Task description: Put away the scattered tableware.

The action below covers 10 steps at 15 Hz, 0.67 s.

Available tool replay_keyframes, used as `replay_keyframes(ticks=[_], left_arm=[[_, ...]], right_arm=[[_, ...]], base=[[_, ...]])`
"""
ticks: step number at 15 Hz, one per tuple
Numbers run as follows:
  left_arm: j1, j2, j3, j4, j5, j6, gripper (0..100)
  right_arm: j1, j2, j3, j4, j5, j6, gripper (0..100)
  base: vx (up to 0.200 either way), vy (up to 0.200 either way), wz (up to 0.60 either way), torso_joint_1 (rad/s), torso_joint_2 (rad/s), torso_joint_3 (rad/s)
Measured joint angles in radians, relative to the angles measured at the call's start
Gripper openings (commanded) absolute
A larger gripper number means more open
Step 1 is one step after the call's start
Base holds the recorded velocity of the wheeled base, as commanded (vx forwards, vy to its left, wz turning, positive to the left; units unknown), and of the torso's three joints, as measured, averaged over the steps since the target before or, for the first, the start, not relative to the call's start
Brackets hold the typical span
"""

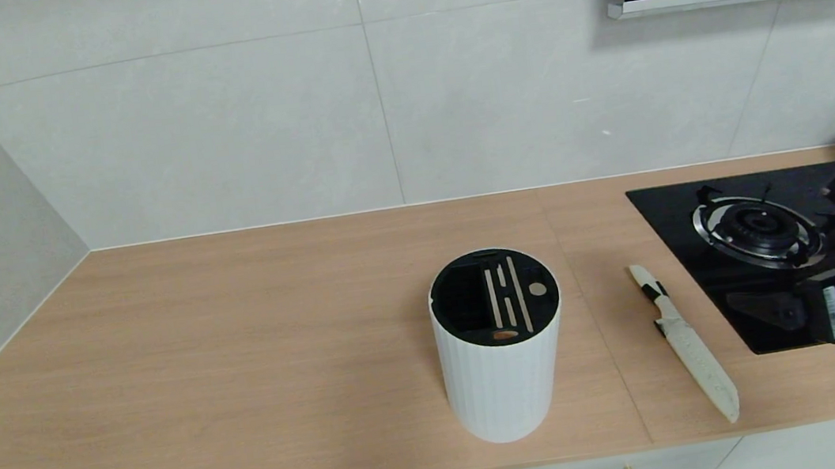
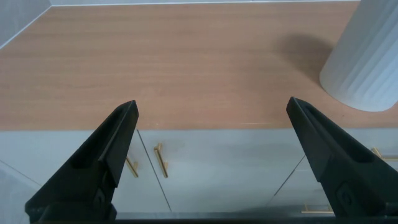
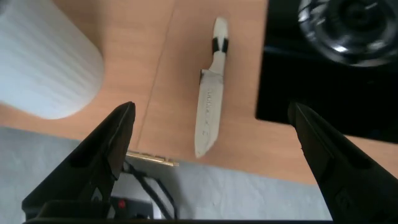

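The knife [image 1: 684,341] is found lying flat on the counter [image 1: 241,352], between the holder [image 1: 499,344] and the hob [image 1: 751,225], touching neither; its banded handle is turned toward the wall and its blade tip toward the counter's front edge. The holder, a white ribbed cylinder with a black slotted top, is stood upright, and no blade is seen in its slots. The right gripper [image 3: 211,112] is moving above the hob, to the right of the knife, with its fingers spread wide and nothing between them. The left gripper [image 2: 211,106] is likewise wide open and empty, held off the counter's front edge above the cabinet doors [image 2: 186,168], with the holder near. The step in hand is judged to be the approach to the knife, which has not yet been grasped. For the next move, the right gripper would probably need to be lowered so that the handle is straddled crosswise and then clamped firmly, since the knife lies flat and thin on the wood. After that, the blade would have to be turned downward and lined up with a slot before being let in. No writing can be read: faint print is seen on the blade and a small label [image 1: 833,311] on the right arm, but both are too small to make out.
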<state>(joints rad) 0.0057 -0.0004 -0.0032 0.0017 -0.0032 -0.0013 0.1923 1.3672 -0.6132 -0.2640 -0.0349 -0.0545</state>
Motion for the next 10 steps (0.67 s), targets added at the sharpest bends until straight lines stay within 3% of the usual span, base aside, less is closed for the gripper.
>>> replay_keyframes(ticks=[5,10], left_arm=[[0.000,0.000,0.000,0.000,0.000,0.001,100],[0.000,0.000,0.000,0.000,0.000,0.000,100]], right_arm=[[0.005,0.297,-0.083,-0.076,0.003,-0.007,100],[-0.047,0.509,-0.094,-0.265,0.020,-0.004,100]], base=[[0.000,0.000,0.00,0.000,0.00,0.000],[0.000,0.000,0.00,0.000,0.00,0.000]])
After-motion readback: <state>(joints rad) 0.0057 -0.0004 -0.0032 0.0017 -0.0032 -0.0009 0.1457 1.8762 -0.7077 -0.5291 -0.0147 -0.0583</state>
